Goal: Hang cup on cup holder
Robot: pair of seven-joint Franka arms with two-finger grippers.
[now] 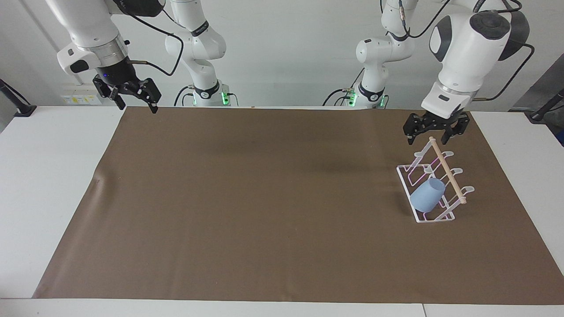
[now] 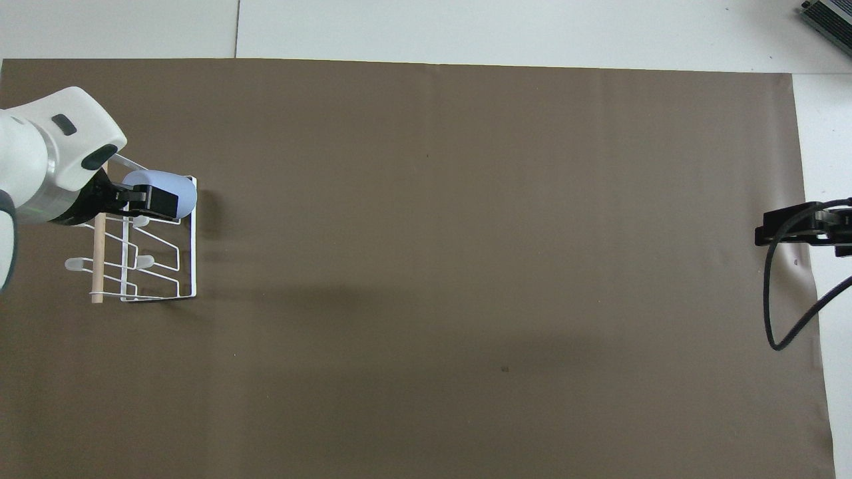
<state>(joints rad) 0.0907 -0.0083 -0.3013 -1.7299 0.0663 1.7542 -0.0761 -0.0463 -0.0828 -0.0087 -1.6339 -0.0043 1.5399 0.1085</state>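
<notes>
The light-blue cup [image 1: 426,196] [image 2: 186,196] hangs tilted on a prong of the white wire cup holder [image 1: 447,172] [image 2: 98,266], at the rack's end farther from the robots. The rack stands on the mat toward the left arm's end of the table. My left gripper [image 1: 426,140] [image 2: 150,201] hovers open and empty high over the rack, clear of cup and dowel. My right gripper [image 1: 137,108] [image 2: 779,229] waits open and empty, raised over the mat's edge at the right arm's end.
A brown mat [image 1: 264,198] covers most of the white table [image 1: 44,176]. A black cable [image 2: 775,313] hangs from the right arm.
</notes>
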